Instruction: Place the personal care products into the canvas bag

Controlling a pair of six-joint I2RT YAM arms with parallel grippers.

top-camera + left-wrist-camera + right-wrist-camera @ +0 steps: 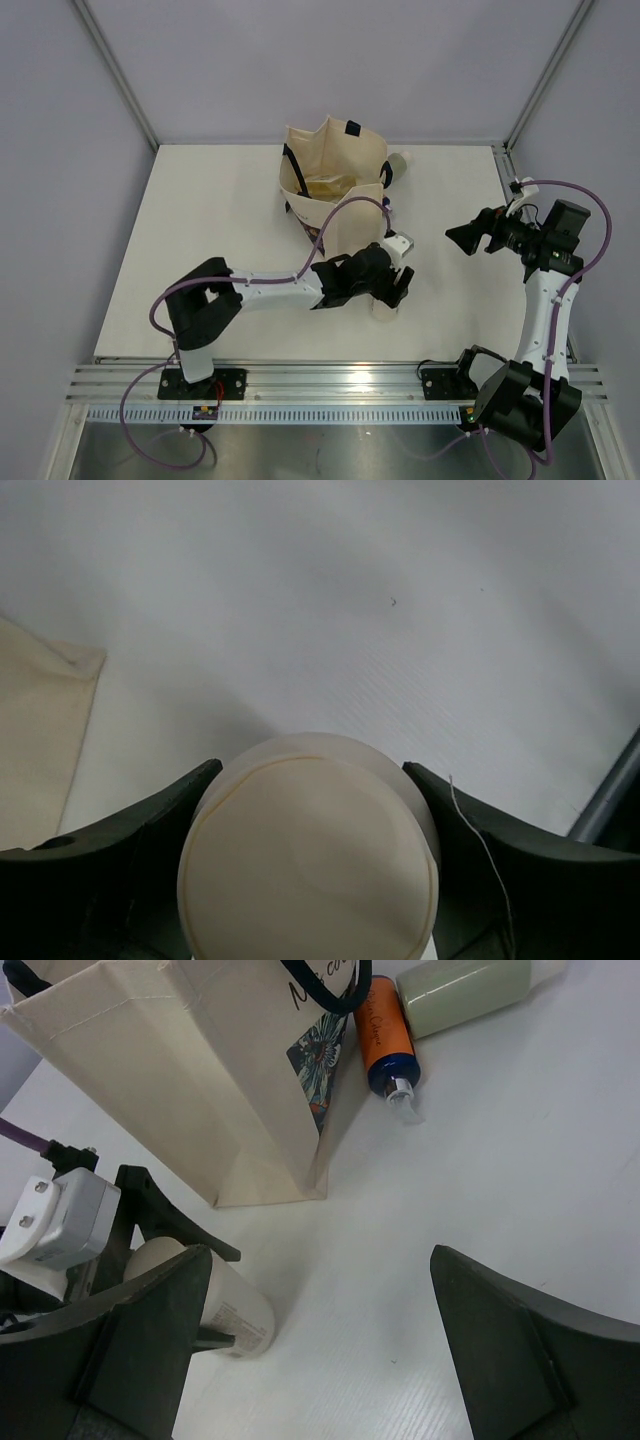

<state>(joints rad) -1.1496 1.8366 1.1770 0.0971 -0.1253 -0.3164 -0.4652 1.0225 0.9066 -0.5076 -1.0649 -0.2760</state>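
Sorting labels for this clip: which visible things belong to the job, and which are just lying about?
Job: upright beige canvas bag, short beige bottle, amber labelled bottle, sage-green bottle.
Not job: purple cable, aluminium rail, white table.

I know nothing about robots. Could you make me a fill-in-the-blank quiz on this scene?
The left gripper clasps the beige bottle in its jaws; the bottle stands ___.
The right gripper has its jaws ___ and empty.
The canvas bag has strap handles coloured ___.
Missing words: upright; open; black.
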